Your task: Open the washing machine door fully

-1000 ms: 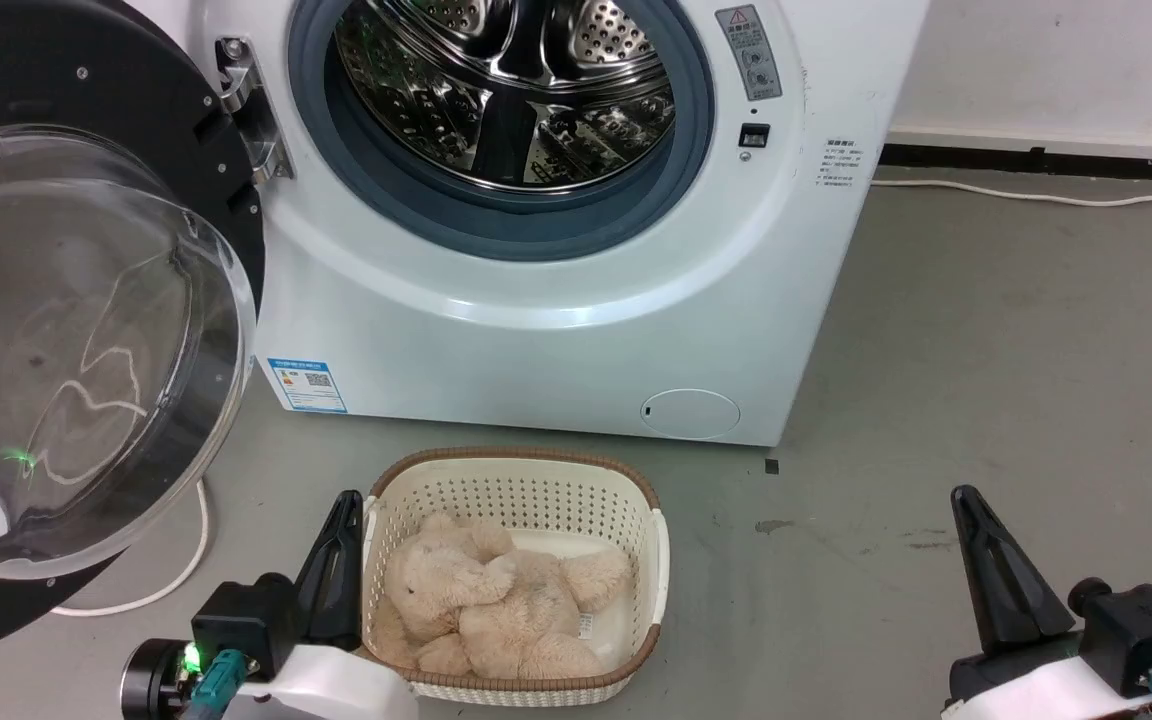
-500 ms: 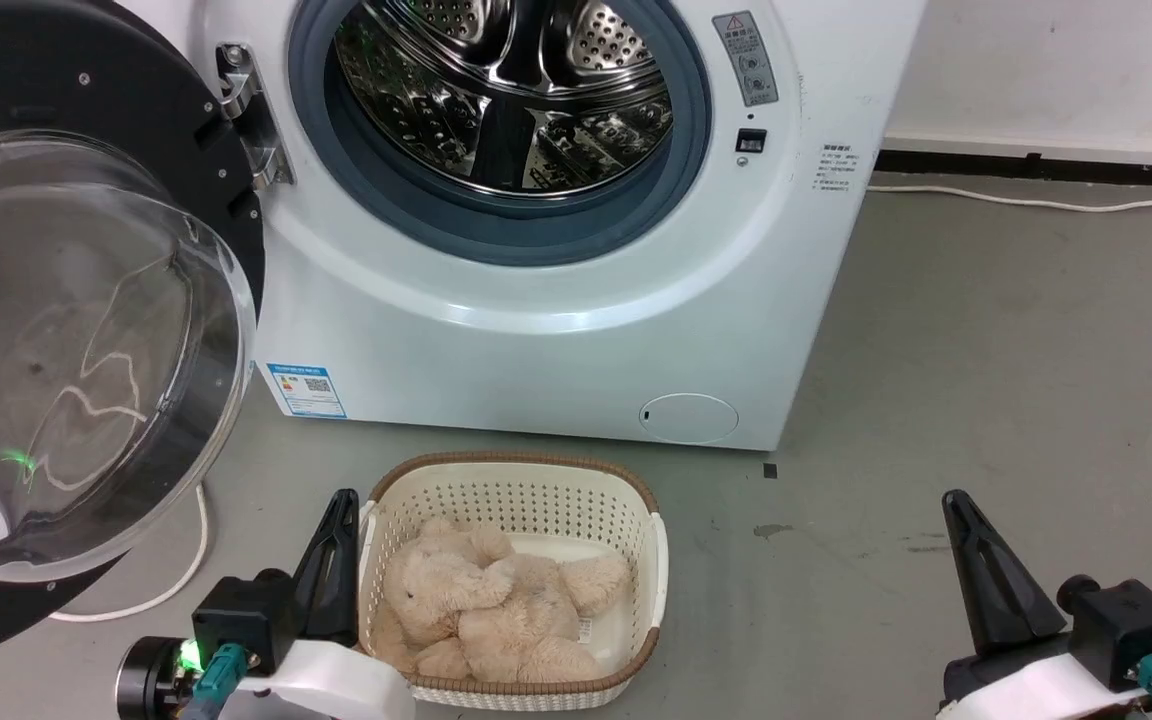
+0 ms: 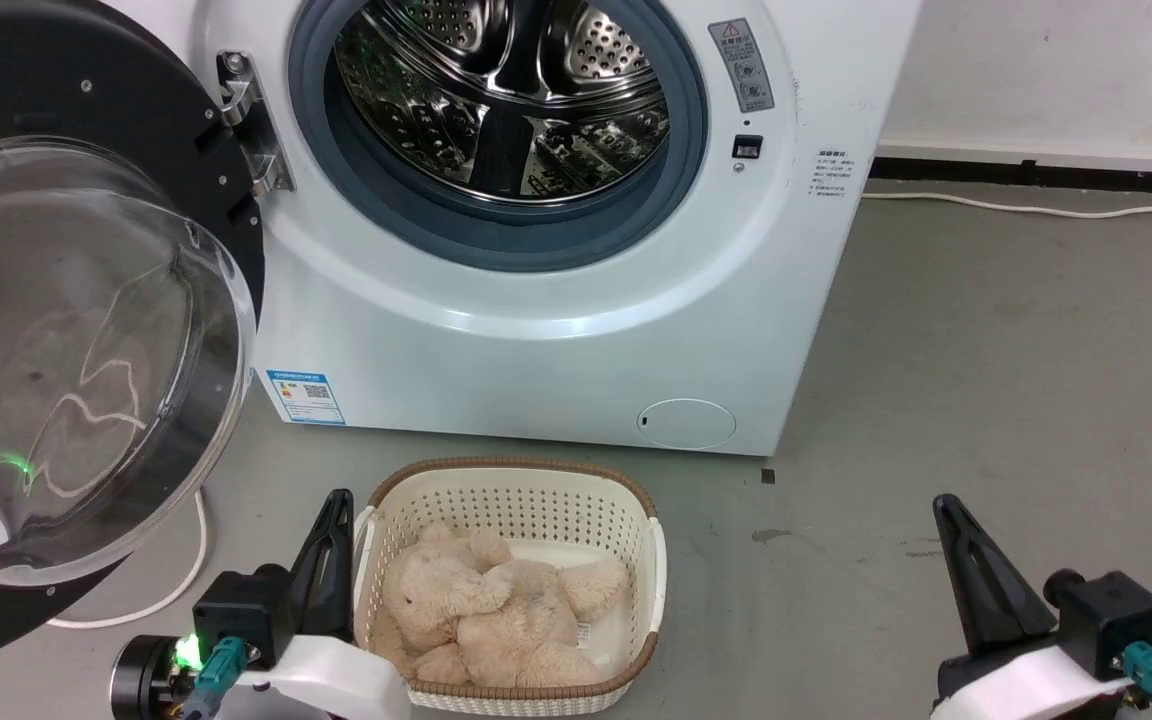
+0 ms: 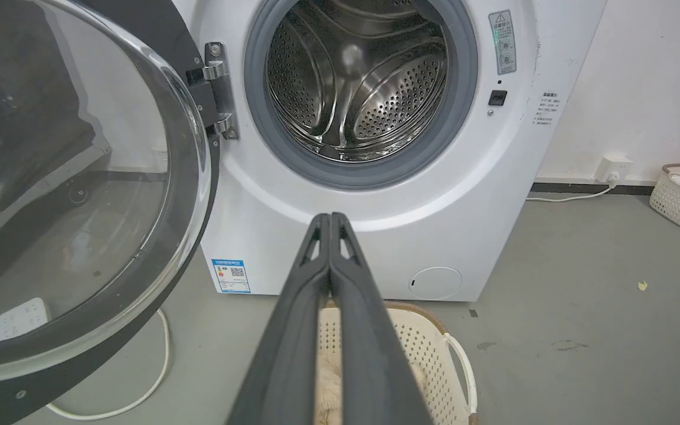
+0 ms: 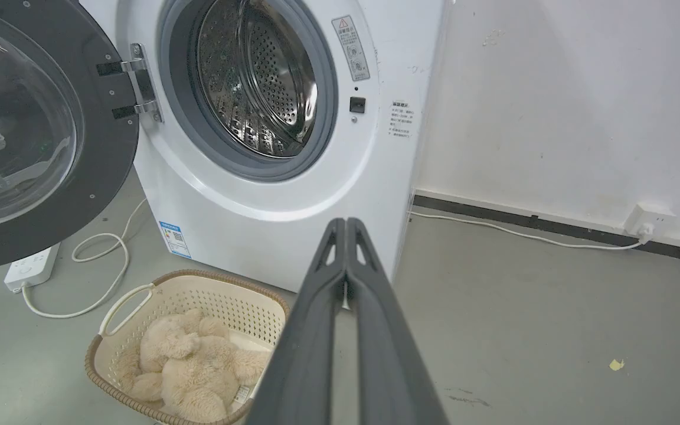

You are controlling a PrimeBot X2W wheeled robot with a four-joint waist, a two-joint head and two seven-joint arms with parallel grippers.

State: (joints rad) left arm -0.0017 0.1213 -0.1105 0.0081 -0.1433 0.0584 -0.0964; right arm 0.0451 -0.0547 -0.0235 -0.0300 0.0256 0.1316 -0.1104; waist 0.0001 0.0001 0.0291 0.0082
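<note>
Head view: the washing machine (image 3: 556,330) is standing on the floor (image 3: 986,380) with its drum (image 3: 506,90) lying exposed. The washing machine door (image 3: 76,350) is hanging from the hinge (image 3: 251,135) out to the machine's hinge side, swung wide, its glass bowl bulging toward the camera. In front of the machine a basket (image 3: 511,468) is sitting on the floor, holding a plush bear (image 3: 481,610). The left end effector (image 3: 336,510) is hovering just beside the basket on the hinge side, and the right end effector (image 3: 951,520) is well apart on the machine's latch side; neither is touching the door. Left wrist view: the left end effector's two fingers (image 4: 304,307) are pressing together at the tips, gripping nothing, and are pointing at the machine's front panel below the drum. Right wrist view: the right end effector's fingers (image 5: 319,307) are likewise meeting at the tips, carrying nothing. Here the door is appearing close to flat with the machine's front, so I am judging it at or near full swing. A cable (image 5: 98,260) and a power strip (image 5: 30,265) are lying on the floor below the door, beside the machine. Handling, as judgement: the door is looking stiff and fairly heavy, pivoting only about the hinge. Its glossy rim is probably slippery and the glass bowl smooth and breakable, so any further push is best going on the black rim at the edge farthest from the hinge, not on the glass. The basket is standing in the way of a low approach to the machine, and the cable is lying under the door's arc.
</note>
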